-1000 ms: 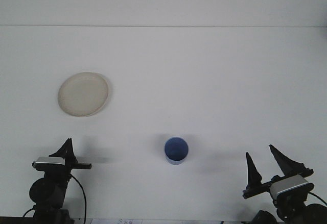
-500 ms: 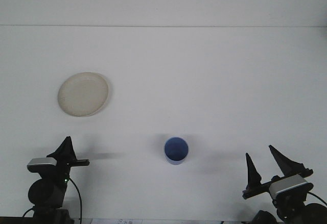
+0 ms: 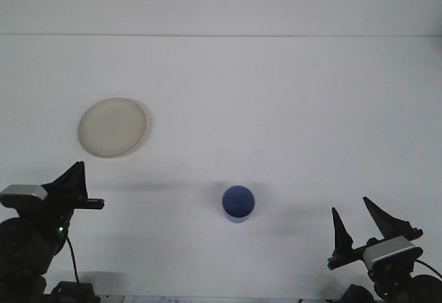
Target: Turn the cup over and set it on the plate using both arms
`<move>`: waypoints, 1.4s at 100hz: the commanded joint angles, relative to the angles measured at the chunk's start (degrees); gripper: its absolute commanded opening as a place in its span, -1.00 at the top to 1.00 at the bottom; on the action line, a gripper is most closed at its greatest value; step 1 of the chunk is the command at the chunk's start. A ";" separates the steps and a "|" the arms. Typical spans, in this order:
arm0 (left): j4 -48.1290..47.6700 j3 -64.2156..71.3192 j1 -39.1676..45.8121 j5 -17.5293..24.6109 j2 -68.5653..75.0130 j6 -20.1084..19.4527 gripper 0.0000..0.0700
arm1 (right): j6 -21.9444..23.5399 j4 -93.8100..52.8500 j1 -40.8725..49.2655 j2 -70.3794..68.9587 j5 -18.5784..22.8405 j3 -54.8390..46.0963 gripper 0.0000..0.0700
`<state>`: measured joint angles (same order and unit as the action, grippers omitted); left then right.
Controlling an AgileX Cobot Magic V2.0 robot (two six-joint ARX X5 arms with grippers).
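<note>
on the table: a white table [image 3: 290, 110] fills nearly the whole front view, seen from above and behind the two arms.
cup: a small blue cup [image 3: 238, 203] stands near the front edge, about midway between the arms, touched by nothing; its blue inside seems to face up, though i cannot be sure which end is open.
plate: a pale, round plate [image 3: 112, 127] lies to the left and further back, well apart from the cup, with nothing on it.
left gripper: the left gripper [image 3: 74, 187] is held well above the table at the front left corner, between plate and table edge; its dark jaws overlap from this angle, so i cannot tell whether they are spread or together.
right gripper: the right gripper [image 3: 359, 223] is held well above the table at the front right, jaws spread wide and holding nothing, well apart from the cup.
progress: by my judgement nothing is done yet; grasping, flipping, any handover and placing on the plate all remain.
surface and room: the table is plain, matte white; a thin line marks its far edge, with a bare pale wall behind.
</note>
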<state>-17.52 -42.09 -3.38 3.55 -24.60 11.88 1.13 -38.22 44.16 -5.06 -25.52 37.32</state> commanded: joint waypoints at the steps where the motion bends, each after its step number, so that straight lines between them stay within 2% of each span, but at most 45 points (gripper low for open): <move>1: -1.05 -4.31 0.09 1.44 -3.28 -2.43 0.15 | 0.42 0.52 0.46 -0.24 0.00 0.26 -0.34; 7: -2.58 -6.93 0.04 2.45 -5.99 -2.43 -0.63 | 0.42 0.52 0.46 -0.24 0.00 0.26 -0.34; 10: -3.41 -8.07 -0.04 3.02 -7.23 -2.45 -0.87 | 0.42 0.52 0.46 -0.24 0.00 0.26 -0.34; 12: -3.87 -8.79 -0.09 3.56 -8.02 -2.49 -0.92 | 0.42 0.52 0.46 -0.24 0.00 0.26 -0.34; 20: -5.35 -11.17 -0.50 7.39 -10.93 -3.06 -0.88 | 0.44 0.52 0.46 -0.24 0.00 0.26 -0.34; 32: -7.98 -15.32 -2.23 15.52 -16.15 -3.08 -0.76 | 0.59 0.50 0.46 -0.24 0.00 0.26 -0.34; 38: -10.49 -18.10 -4.04 19.23 -19.67 -3.10 -0.76 | 0.59 0.50 0.46 -0.24 0.00 0.26 -0.34; 47: -15.39 -23.04 -8.46 22.01 -25.83 -4.52 -0.77 | 0.57 0.48 0.46 -0.24 0.00 0.26 -0.34; 61: -22.75 -30.58 -17.77 21.29 -36.13 -7.85 -0.77 | 0.59 0.48 0.46 -0.24 0.00 0.26 -0.34; 76: -26.40 -36.15 -26.53 15.85 -46.07 -10.03 -0.77 | 0.57 0.48 0.46 -0.24 0.00 0.26 -0.34; 87: -27.30 -38.40 -31.21 14.75 -51.93 -11.17 -0.77 | 0.59 0.46 0.46 -0.24 0.00 0.26 -0.34; 101: -27.41 -39.65 -35.45 12.31 -57.86 -12.33 -0.77 | 0.59 0.20 0.46 -0.24 0.00 0.26 -0.34; 125: -27.41 -42.51 -39.41 12.24 -65.85 -14.36 -0.77 | 0.68 -1.73 0.46 -0.24 0.00 0.26 -0.34; 140: -27.23 -43.87 -40.19 10.58 -69.26 -14.73 -0.77 | 1.05 -1.86 0.46 -0.24 0.00 0.26 -0.34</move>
<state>-45.01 -84.51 -42.81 14.46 -92.01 -2.11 1.34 -40.47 44.16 -5.06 -25.52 37.32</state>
